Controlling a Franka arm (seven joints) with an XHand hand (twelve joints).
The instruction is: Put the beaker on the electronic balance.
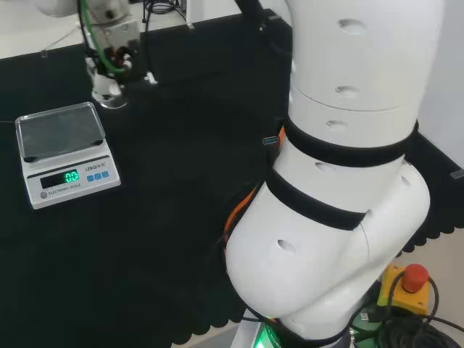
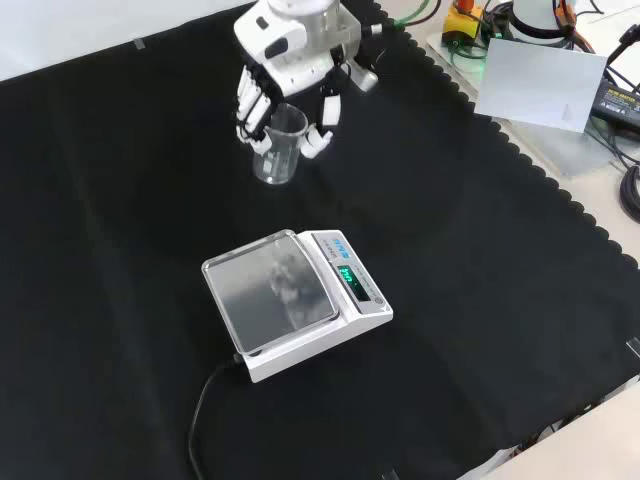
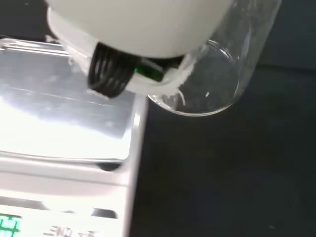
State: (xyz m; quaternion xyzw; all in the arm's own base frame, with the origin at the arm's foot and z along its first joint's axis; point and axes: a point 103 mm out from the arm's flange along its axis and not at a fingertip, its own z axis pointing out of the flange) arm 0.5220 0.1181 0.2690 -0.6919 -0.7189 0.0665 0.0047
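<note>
A clear glass beaker (image 2: pixel 277 152) stands upright in the grip of the hand (image 2: pixel 292 58) near the top of the front view; fingers (image 2: pixel 251 108) curl round one side and the thumb (image 2: pixel 322 125) presses the other. Whether its base touches the cloth I cannot tell. The white electronic balance (image 2: pixel 300 305), with a steel pan (image 2: pixel 270 290) and a lit green display, sits nearer the camera, apart from the beaker. In the head view the hand (image 1: pixel 109 54) and beaker (image 1: pixel 113 98) are off the far right corner of the balance (image 1: pixel 65 154). The wrist view has the beaker (image 3: pixel 212 84) beside the pan (image 3: pixel 59 113).
The balance's black power cord (image 2: pixel 205 400) trails toward the cloth's near edge in the front view. The arm's big white links (image 1: pixel 348 181) stand at the right of the head view, with a red stop button (image 1: pixel 415 275) below. A white panel (image 2: pixel 540 85) and cables lie off the cloth.
</note>
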